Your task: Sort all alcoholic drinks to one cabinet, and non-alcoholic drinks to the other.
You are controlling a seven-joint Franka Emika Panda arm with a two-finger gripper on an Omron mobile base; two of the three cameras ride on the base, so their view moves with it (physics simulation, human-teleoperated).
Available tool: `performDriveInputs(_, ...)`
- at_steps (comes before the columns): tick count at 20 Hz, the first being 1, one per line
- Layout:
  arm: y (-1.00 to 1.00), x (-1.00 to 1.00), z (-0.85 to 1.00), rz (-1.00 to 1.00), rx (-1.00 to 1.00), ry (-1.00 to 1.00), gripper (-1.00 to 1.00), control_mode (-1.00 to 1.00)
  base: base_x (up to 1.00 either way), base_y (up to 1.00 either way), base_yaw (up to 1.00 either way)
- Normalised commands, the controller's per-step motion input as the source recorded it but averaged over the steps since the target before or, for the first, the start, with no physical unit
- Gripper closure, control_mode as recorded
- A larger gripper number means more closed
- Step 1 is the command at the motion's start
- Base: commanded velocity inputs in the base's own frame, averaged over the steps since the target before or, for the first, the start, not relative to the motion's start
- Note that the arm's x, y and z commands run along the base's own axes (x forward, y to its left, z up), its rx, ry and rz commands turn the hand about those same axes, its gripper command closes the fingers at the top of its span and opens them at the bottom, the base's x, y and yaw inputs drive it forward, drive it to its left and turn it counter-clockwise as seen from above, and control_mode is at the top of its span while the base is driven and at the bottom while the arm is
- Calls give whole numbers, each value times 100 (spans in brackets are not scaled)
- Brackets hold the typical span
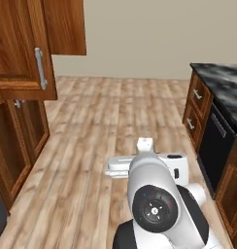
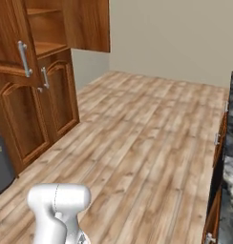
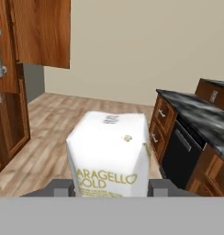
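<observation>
One small cream-coloured carton (image 3: 109,153) sits clamped between the two dark fingers of the hand (image 3: 111,187) — raised above the wooden plank floor (image 3: 49,137); beyond it, left, the brown arched-panel cabinet (image 3: 8,92).

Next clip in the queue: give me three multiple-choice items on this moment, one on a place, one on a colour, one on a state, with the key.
1. Where is the carton?
A. between the gripper's fingers
B. on the floor
C. on the black countertop

2. What colour is the carton?
A. red
B. cream white
C. dark grey

3. How do the upper doors of the wooden cabinet stand?
A. shut
B. removed
C. swung open

Key: 1 A, since in the hand view the carton sits in the gripper with a finger at each side. 2 B, its faces are pale with yellow-green lettering. 3 C, the right base view shows bare shelf boards behind a door swung outward.
</observation>
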Motion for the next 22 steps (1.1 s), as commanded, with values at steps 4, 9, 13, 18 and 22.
performDriveInputs(4,0,0,0,0,0,0,100,100,57,-51,-12)
performDriveInputs(9,0,0,0,0,0,0,100,100,66,-41,-6)
performDriveInputs(13,0,0,0,0,0,0,100,100,70,-38,-2)
performDriveInputs(18,0,0,0,0,0,0,100,100,73,-43,-1)
performDriveInputs(22,0,0,0,0,0,0,100,100,72,-43,0)
